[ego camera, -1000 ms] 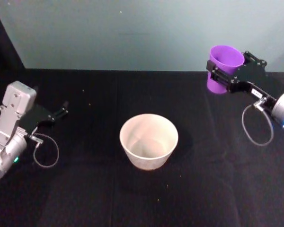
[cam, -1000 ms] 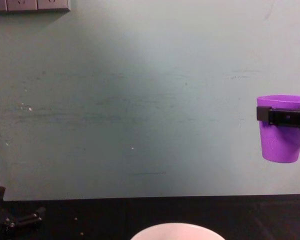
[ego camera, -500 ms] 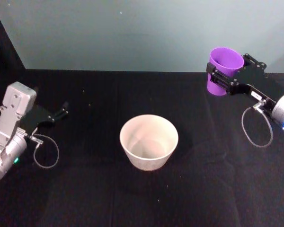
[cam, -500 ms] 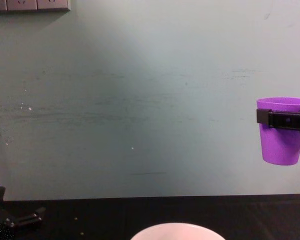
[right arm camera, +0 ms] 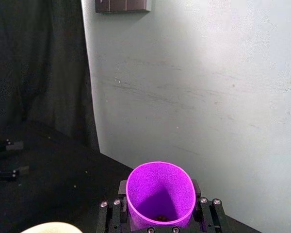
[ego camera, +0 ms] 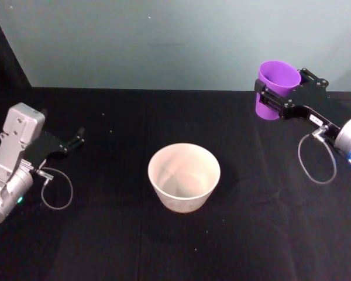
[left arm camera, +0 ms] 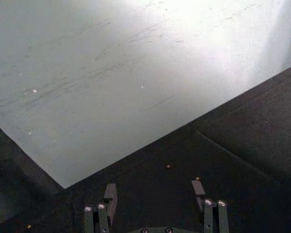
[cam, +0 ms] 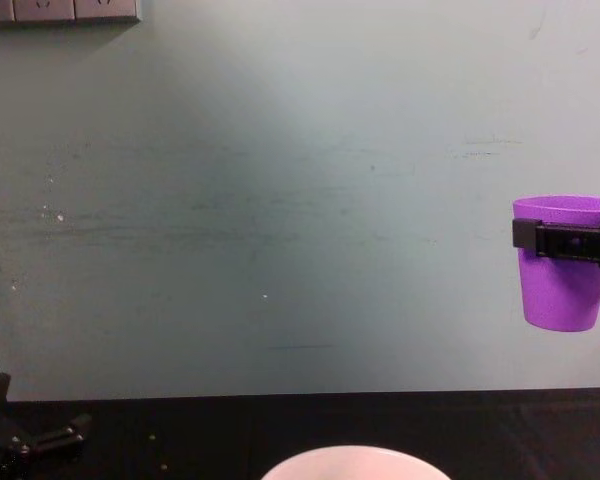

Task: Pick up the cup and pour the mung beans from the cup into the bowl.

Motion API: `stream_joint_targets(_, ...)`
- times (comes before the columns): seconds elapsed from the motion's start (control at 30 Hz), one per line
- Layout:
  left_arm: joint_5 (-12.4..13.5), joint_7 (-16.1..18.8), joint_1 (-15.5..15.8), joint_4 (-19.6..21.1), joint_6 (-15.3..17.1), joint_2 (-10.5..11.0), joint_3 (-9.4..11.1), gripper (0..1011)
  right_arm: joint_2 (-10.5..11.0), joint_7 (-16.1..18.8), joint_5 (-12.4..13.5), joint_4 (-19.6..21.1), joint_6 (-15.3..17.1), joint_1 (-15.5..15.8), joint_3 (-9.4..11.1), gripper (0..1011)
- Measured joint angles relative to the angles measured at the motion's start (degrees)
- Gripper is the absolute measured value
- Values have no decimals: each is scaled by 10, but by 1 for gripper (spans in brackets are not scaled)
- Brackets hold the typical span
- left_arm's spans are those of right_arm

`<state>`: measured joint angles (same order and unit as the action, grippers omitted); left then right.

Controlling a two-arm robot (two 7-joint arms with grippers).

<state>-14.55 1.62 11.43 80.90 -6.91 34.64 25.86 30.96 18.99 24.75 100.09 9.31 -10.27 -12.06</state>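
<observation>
The purple cup [ego camera: 275, 88] hangs upright above the table's far right, with my right gripper [ego camera: 279, 98] shut on it just below the rim. From the chest view the cup [cam: 559, 290] is well above table height, with a black finger [cam: 570, 240] across it. In the right wrist view a few dark mung beans [right arm camera: 160, 218] lie at the bottom of the cup [right arm camera: 160, 191]. The pale bowl [ego camera: 184, 147] stands at the table's middle, left of and nearer than the cup, and looks empty. My left gripper [ego camera: 75, 140] rests open at the table's left; its fingers [left arm camera: 110, 196] hold nothing.
A black cloth [ego camera: 105, 234] covers the table, and a grey-green wall [ego camera: 164, 41] stands behind it. A few stray grains [left arm camera: 168, 166] lie on the cloth near the left gripper. Cable loops hang from both wrists [ego camera: 316, 158].
The right gripper and the cup have sunk slightly and shifted a little, still upright. The left arm and the bowl have not moved.
</observation>
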Motion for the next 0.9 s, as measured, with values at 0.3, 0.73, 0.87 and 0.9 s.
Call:
stream_joint_targets(0.3,0,0,0,0,0,0,0,1000,0,0,0,0,-1,0,0,734)
stream_joint_targets(0.73,0,0,0,0,0,0,0,1000,0,0,-1,-1,-1,0,0,734)
stream_joint_targets(0.87,0,0,0,0,0,0,0,1000,0,0,-1,-1,-1,0,0,734)
stream_joint_targets(0.9,0,0,0,0,0,0,0,1000,0,0,-1,-1,-1,0,0,734)
